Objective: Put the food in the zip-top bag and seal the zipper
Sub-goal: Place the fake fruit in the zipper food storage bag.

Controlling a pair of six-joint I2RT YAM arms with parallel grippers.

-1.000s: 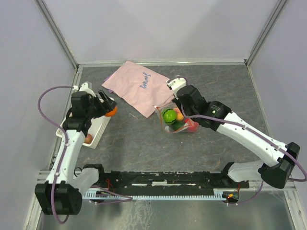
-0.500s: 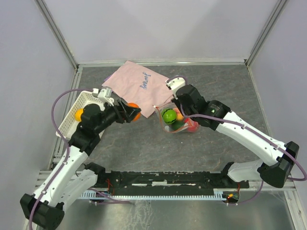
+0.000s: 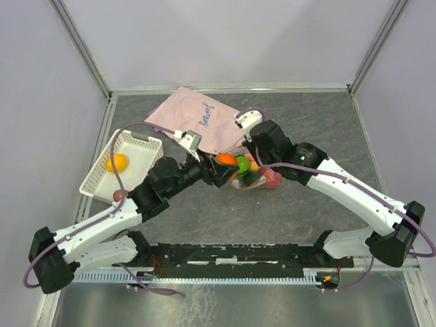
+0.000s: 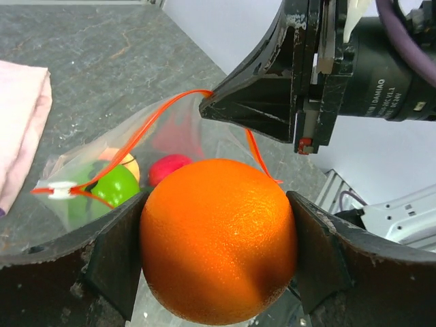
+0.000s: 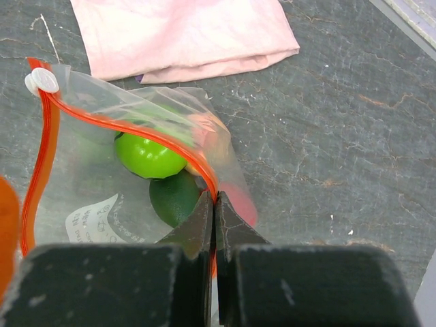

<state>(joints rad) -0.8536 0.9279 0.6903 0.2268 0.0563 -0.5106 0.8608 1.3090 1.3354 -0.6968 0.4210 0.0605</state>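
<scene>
Left behind, well to the left of the zip-top bag [image 5: 92,214], a brown fruit [image 3: 120,195] shows at the near edge of the white basket [image 3: 136,141]; whether it lies inside cannot be told. One orange fruit [image 3: 117,163] waits in the basket. The left claw [image 4: 218,255], clamped on an orange [image 4: 218,231], has swung away from the basket within the last second. It now hangs at the bag's open mouth, just short of the zipper [image 5: 42,153]. Inside the bag sit a bright green fruit [image 5: 148,155], a darker green one [image 5: 174,197] and a red one [image 4: 169,165]. The right claw [image 5: 214,208], pressed together on the zipper at the bag's right side, holds the mouth up. Beyond the bag, a pink cloth [image 3: 197,122] lies on the table [image 3: 306,116]. The orange looks ready to drop; two fruits and the sealing remain.
</scene>
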